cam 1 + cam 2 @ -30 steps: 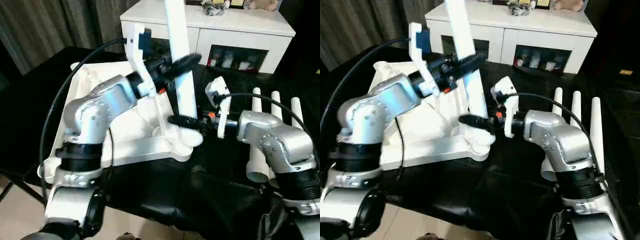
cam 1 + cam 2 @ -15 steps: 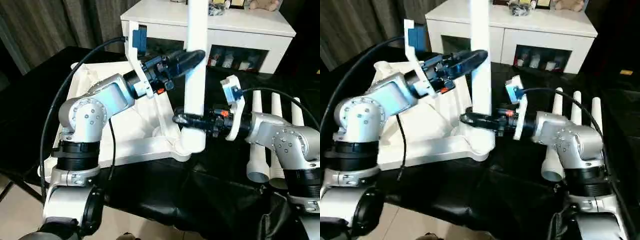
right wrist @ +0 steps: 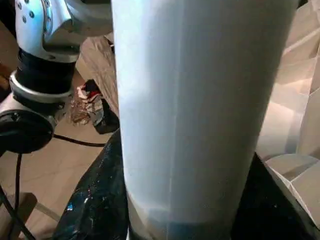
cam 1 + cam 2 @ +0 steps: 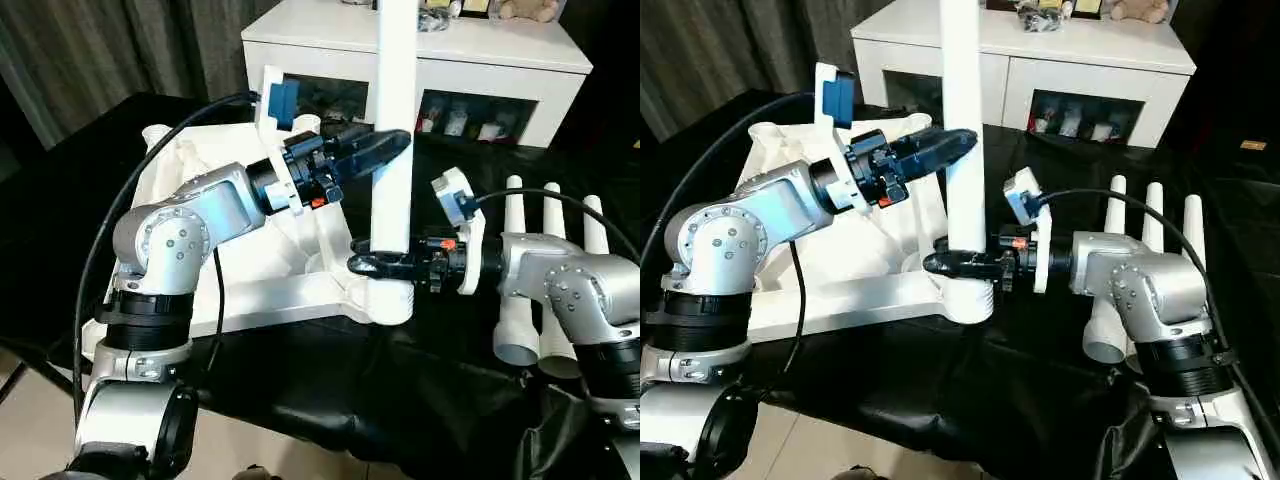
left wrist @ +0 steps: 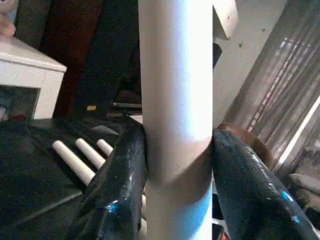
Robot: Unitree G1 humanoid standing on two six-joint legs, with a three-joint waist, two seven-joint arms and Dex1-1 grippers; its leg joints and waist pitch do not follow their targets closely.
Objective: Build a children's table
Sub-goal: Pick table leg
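On the black-draped worktop, near edge: one table top (image 4: 240,300), underside up, ribs showing.
Legs, counted: four.
Upright leg (image 4: 392,150): one, standing in the near corner socket (image 4: 385,298) of the table top.
Spare legs (image 4: 545,270): three, lying side by side toward the worktop's right edge.
My left gripper (image 4: 385,145): clamped around the upright leg, partway up.
My right gripper (image 4: 375,264): clamped around the same leg, just above the socket.
Cabinet (image 4: 440,60): one, white, beyond the worktop's far edge.

Spare legs (image 4: 545,270) (three, seemingly) crowd the right side.
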